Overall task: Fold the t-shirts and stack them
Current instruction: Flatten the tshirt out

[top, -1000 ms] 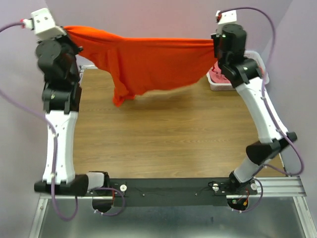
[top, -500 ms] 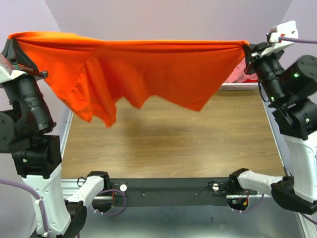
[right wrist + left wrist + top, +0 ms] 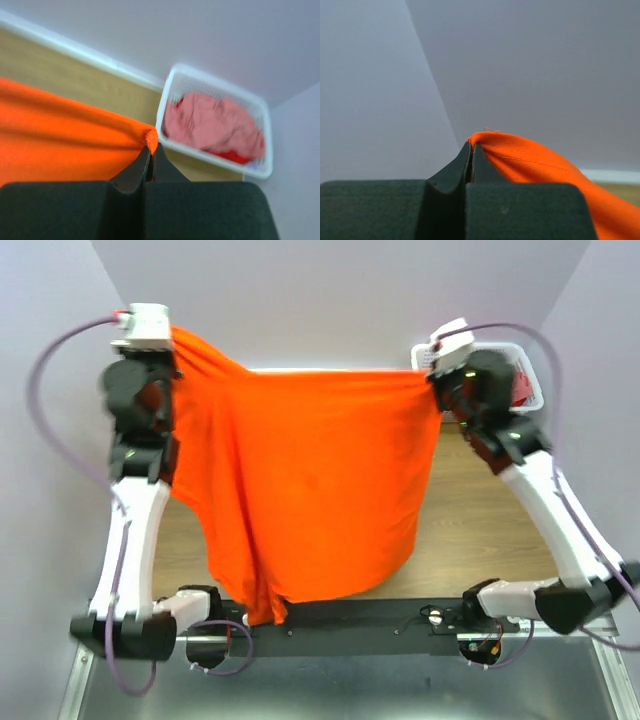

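Hanging lower than before, orange t-shirt (image 3: 310, 490) now veiling table (image 3: 470, 540)

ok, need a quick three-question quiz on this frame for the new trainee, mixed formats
1. True or false: the orange t-shirt is already folded into a neat stack.
2. Where is the pink shirt? A) bunched in the white basket; B) hanging beside the orange one; C) folded flat out in the open.
3. Which grippers are shut on the orange t-shirt?

Key
1. False: it hangs unfolded, held up by its top edge.
2. A.
3. Both: the left gripper and the right gripper each pinch a bit of its edge.
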Robot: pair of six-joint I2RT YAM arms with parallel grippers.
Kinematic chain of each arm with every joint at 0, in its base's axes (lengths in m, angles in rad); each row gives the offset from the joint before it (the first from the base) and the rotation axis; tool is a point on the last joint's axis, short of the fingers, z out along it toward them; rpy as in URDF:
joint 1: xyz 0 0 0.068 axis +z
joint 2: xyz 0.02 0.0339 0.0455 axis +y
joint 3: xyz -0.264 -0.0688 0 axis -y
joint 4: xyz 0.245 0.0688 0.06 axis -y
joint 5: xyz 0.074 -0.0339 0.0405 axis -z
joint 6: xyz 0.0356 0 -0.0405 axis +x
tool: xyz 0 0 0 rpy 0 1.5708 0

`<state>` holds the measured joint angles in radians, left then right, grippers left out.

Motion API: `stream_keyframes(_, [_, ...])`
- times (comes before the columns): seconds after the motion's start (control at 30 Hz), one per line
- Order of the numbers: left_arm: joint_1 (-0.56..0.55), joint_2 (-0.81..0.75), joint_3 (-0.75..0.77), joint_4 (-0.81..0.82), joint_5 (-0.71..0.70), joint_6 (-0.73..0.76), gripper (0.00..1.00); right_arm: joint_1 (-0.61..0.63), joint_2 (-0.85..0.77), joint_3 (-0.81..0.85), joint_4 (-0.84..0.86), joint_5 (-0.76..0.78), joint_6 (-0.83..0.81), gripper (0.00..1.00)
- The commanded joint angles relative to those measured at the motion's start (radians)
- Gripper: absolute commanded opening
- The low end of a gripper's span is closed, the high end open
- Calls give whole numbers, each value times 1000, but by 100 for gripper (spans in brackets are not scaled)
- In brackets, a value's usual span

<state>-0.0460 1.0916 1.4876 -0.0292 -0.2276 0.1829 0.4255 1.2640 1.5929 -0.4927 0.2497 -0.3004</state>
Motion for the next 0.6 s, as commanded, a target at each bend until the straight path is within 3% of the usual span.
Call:
stream_keyframes(0.0, [11,132,-204,151,117,-20,0,-10,103,-212,93,101,-20,1])
stream_keyframes(0.1, [11,264,-301,262,167,-48,0,-19,200,-371,280,117,-19,1])
stream_keyframes(0.13, [11,305,-309,276,174,-56,0,-24,228,-405,281,118,-20,1])
stream_keyframes(0.2, [9,431,-296,291,188,-66,0,-48,326,-459,449,115,-19,1])
stream_keyframes(0.3, [9,574,-253,304,201,-83,0,-86,429,-450,544,103,-17,1])
stream_keyframes(0.57, [9,774,-87,276,253,-118,0,-148,685,-338,591,65,-59,1])
